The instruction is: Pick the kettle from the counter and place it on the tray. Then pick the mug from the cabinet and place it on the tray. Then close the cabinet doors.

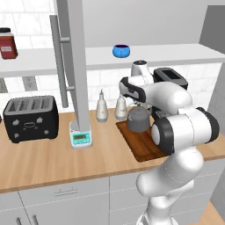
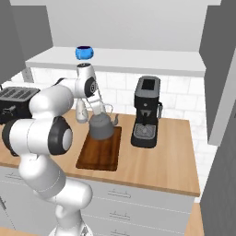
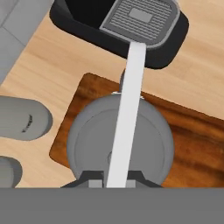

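The dark grey kettle (image 1: 139, 119) (image 2: 101, 127) (image 3: 94, 144) is at the far end of the brown tray (image 1: 143, 149) (image 2: 99, 156) (image 3: 192, 144); I cannot tell whether it rests on the tray or hangs just above. My gripper (image 3: 116, 178) (image 2: 102, 109) is right above it, shut on the kettle's thin arched handle. The blue mug (image 1: 121, 51) (image 2: 84, 52) stands on the white shelf of the cabinet (image 1: 176, 53) (image 2: 138, 60). Two grey cabinet doors stand open, one edge-on, with its silver bar handle (image 1: 59, 61).
A black coffee machine (image 1: 171, 78) (image 2: 146, 113) (image 3: 118, 26) stands just right of the tray. Two pale bottles (image 1: 102, 109) (image 1: 121, 107) are left of it, then a small scale (image 1: 81, 138) and a black toaster (image 1: 30, 118). A red jar (image 1: 8, 44) is on the shelf's left end.
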Available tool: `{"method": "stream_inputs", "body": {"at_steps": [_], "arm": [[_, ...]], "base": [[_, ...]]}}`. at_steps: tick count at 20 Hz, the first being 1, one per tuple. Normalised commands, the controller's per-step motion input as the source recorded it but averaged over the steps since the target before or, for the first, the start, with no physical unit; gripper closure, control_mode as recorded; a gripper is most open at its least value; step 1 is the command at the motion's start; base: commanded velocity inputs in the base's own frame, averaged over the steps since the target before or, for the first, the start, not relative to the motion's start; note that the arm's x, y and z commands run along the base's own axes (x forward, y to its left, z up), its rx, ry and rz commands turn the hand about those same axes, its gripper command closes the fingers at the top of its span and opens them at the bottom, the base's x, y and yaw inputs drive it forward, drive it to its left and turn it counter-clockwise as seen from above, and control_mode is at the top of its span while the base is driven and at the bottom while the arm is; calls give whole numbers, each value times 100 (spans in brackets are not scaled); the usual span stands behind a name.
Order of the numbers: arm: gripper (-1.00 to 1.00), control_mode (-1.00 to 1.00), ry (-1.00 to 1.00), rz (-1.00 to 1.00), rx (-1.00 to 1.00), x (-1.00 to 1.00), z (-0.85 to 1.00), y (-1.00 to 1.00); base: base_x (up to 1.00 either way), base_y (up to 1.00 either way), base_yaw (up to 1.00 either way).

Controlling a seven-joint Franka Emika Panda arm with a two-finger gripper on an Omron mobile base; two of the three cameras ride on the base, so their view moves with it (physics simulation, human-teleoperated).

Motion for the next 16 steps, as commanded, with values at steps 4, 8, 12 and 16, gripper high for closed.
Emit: {"method": "stream_inputs", "body": {"at_steps": [4,8,12,16], "arm": [[100,-100,0,0,4,8,-5,0],[100,-100,0,0,8,0,-16,0],[100,-100,0,0,8,0,-15,0],[100,-100,-1,0,4,8,-17,-4]], "base": [[0,0,0],[0,0,0],[0,0,0],[0,0,0]]}}
